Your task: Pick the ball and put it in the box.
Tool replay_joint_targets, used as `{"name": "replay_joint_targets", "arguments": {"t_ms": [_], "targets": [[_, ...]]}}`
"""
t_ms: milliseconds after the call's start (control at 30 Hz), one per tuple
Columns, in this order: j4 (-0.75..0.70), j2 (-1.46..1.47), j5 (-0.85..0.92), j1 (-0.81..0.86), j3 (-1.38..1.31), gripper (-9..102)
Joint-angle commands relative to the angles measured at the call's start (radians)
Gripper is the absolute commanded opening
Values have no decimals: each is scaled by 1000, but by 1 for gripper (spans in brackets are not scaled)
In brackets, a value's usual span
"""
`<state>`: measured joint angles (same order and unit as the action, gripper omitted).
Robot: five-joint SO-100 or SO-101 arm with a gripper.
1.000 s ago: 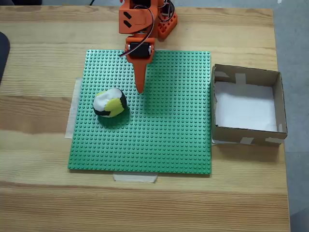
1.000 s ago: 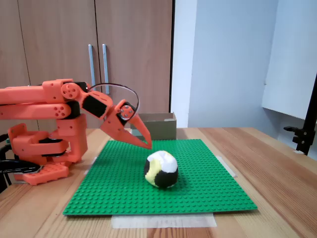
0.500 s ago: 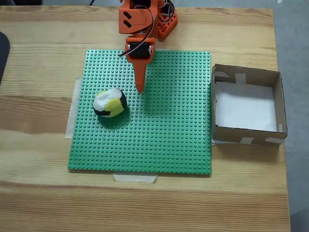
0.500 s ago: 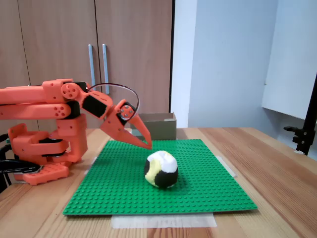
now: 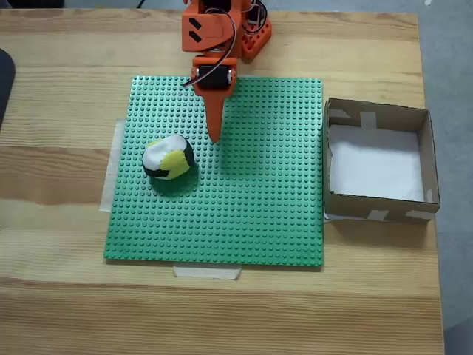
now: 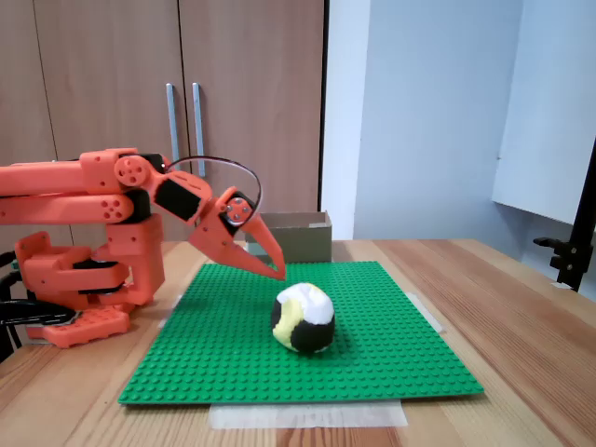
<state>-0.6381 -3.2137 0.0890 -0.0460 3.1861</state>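
Observation:
The ball (image 5: 168, 157), lumpy with white, yellow and black patches, rests on the left part of a green studded baseplate (image 5: 251, 192); it also lies near the plate's middle in the side-on fixed view (image 6: 304, 319). My orange gripper (image 5: 215, 137) is shut and empty, its tip pointing down just above the plate, to the right of and beyond the ball. From the side the gripper (image 6: 278, 273) hangs a little above and behind the ball. The brown cardboard box (image 5: 426, 159) with a white floor stands empty off the plate's right edge.
The arm's orange base (image 6: 79, 289) sits at the plate's far edge on a wooden table (image 5: 66, 89). Pale tape strips hold the plate down. Wooden cupboard doors (image 6: 186, 56) stand behind. A dark object (image 5: 4, 81) touches the table's left edge.

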Motion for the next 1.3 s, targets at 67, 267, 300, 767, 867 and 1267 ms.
{"name": "replay_joint_targets", "arguments": {"t_ms": [67, 267, 300, 767, 867, 1267], "targets": [[0, -9, 8, 0, 32, -1], [0, -9, 8, 0, 32, -1], [0, -9, 8, 0, 32, -1], [5, -9, -12, 0, 34, -1], [-6, -9, -28, 2, 26, -1], [-71, 176, -31, 43, -275, -1]]}}
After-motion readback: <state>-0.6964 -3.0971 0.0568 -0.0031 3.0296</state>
